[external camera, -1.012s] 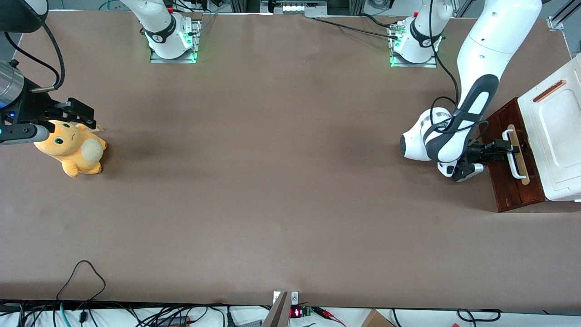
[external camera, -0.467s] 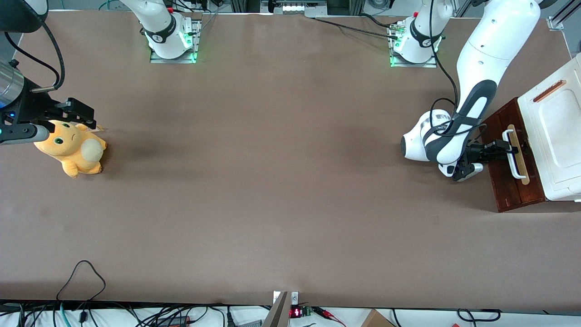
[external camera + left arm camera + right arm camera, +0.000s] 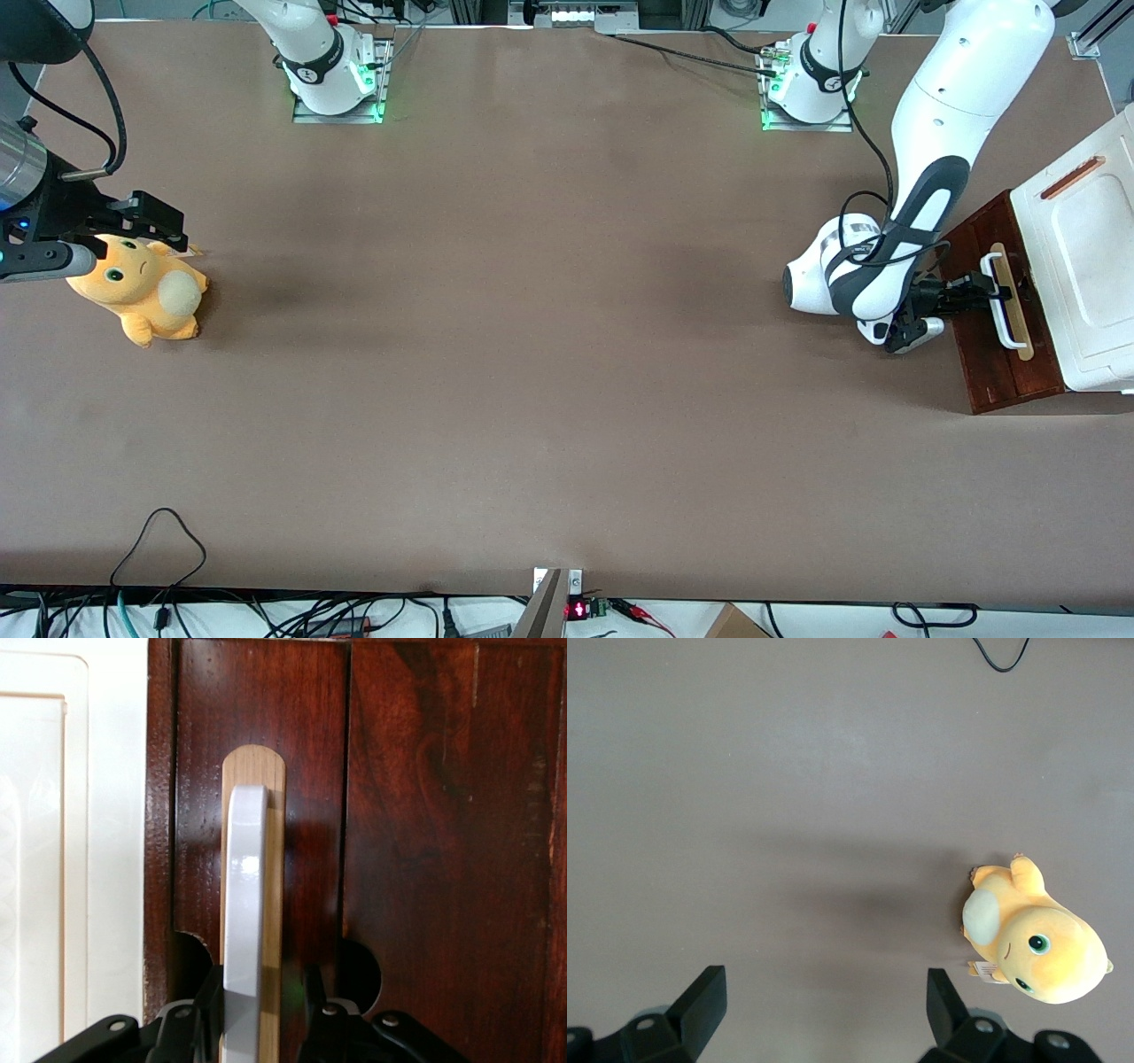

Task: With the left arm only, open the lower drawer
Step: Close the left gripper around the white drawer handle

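Observation:
The lower drawer [image 3: 988, 377] shows its dark reddish-brown front [image 3: 443, 859] with a white loop handle [image 3: 1007, 317] on a pale wood strip. It sits under the white box-like top [image 3: 1085, 257] at the working arm's end of the table. The left arm [image 3: 939, 106] reaches down to it. Its gripper [image 3: 985, 288] is at the handle. In the left wrist view the gripper [image 3: 260, 992] is open and straddles the handle [image 3: 245, 904]. One finger rests against the handle's side, while the other finger [image 3: 312, 992] stands apart from it.
An orange plush toy [image 3: 142, 297] lies toward the parked arm's end of the table, also seen in the right wrist view [image 3: 1032, 935]. Both arm bases [image 3: 806, 89] stand along the table edge farthest from the front camera. Cables hang at the near edge [image 3: 159, 540].
The left arm's wrist has shifted very slightly away from the drawer front. The drawer front and handle sit where they were.

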`<state>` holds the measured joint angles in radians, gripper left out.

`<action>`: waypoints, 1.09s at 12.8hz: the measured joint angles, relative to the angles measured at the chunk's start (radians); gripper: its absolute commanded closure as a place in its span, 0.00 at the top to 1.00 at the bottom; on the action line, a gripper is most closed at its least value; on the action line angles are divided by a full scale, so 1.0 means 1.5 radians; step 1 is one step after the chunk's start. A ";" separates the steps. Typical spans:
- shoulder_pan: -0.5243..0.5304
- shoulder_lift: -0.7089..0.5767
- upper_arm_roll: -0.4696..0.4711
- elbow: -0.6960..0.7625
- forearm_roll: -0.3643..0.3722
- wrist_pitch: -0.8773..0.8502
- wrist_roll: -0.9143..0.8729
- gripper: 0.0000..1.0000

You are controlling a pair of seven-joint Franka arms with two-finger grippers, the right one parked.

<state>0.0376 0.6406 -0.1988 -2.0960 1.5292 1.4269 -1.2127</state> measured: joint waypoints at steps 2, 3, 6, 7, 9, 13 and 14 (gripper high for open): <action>0.000 0.000 0.000 0.000 0.000 -0.006 0.000 0.34; 0.000 0.000 0.000 0.000 0.000 -0.007 0.000 0.34; 0.002 0.000 0.000 0.000 0.000 -0.007 0.000 0.33; 0.003 0.000 0.000 0.000 0.000 -0.007 0.000 0.32; 0.003 0.000 0.000 0.000 0.000 -0.008 0.000 0.20; 0.002 -0.001 -0.001 -0.001 0.002 -0.020 0.007 0.08; 0.002 -0.001 -0.001 -0.001 0.002 -0.020 0.007 0.06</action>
<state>0.0406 0.6394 -0.2000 -2.0971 1.5318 1.3968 -1.2016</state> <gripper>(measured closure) 0.819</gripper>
